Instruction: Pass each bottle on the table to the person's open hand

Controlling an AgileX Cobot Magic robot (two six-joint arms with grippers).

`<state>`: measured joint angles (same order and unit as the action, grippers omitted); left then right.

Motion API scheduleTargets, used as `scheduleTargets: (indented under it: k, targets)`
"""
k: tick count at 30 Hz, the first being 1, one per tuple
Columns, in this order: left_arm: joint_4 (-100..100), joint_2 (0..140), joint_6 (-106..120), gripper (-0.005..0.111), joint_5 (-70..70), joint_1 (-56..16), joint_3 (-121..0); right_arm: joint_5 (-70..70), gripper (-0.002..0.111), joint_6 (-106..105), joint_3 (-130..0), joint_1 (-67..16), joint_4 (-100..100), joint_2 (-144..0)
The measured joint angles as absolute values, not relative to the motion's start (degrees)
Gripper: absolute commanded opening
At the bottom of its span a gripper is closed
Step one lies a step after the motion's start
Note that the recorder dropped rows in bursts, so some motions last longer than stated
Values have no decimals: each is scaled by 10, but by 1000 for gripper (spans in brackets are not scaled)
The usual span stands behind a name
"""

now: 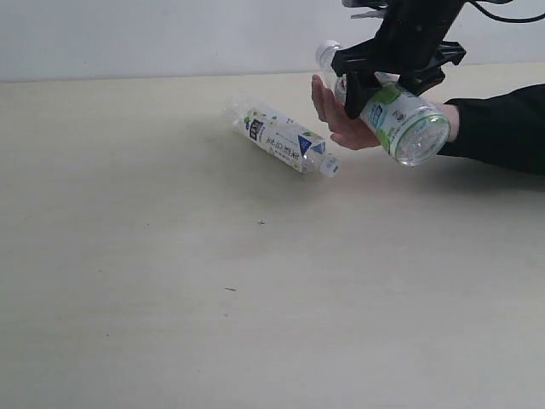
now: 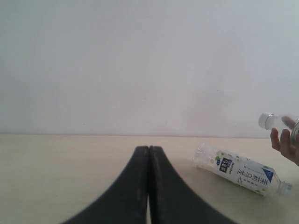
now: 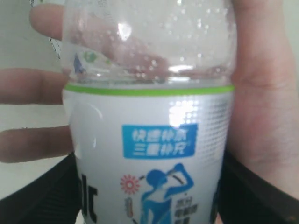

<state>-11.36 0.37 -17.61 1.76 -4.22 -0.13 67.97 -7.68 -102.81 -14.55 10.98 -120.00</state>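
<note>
The right gripper (image 1: 387, 85) is opening around the white-green-blue bottle (image 1: 402, 121), which is tilted over the person's open hand (image 1: 339, 119); whether bottle and palm touch, I cannot tell. The bottle is clear plastic with droplets inside. Its white label has a green band and a blue drinking figure. The white floral bottle (image 1: 281, 136) lies on its side on the tabletop (image 1: 213, 298), near the hand. The left gripper (image 2: 149, 186) has its fingers pressed together and holds nothing.
</note>
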Motion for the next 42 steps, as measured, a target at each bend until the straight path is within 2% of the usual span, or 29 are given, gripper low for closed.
scheduleTargets:
  k: [11, 21, 24, 27, 30, 31, 38, 42]
  targets:
    - [-114, 4, -176, 0, 18, -42, -1, 676, 75, -77, -1028, -145, 112, -1199]
    - [-114, 4, -176, 0, 18, -42, -1, 651, 74, -75, -1028, -145, 107, -1132]
    - [-114, 4, -176, 0, 18, -42, -1, 638, 60, -75, -1028, -145, 99, -1106]
    - [-114, 4, -176, 0, 18, -42, -1, 630, 35, -75, -1028, -145, 69, -1076]
    - [-114, 4, -176, 0, 18, -42, -1, 623, 5, -75, -1028, -145, 35, -1043]
    - [-114, 4, -176, 0, 18, -42, -1, 623, 0, -75, -1028, -145, 29, -1028]
    - [-114, 4, -176, 0, 18, -42, -1, 616, 0, -79, -1028, -145, 29, -888]
    - [-114, 4, -176, 0, 18, -42, -1, 597, 0, -81, -982, -145, 29, -783]
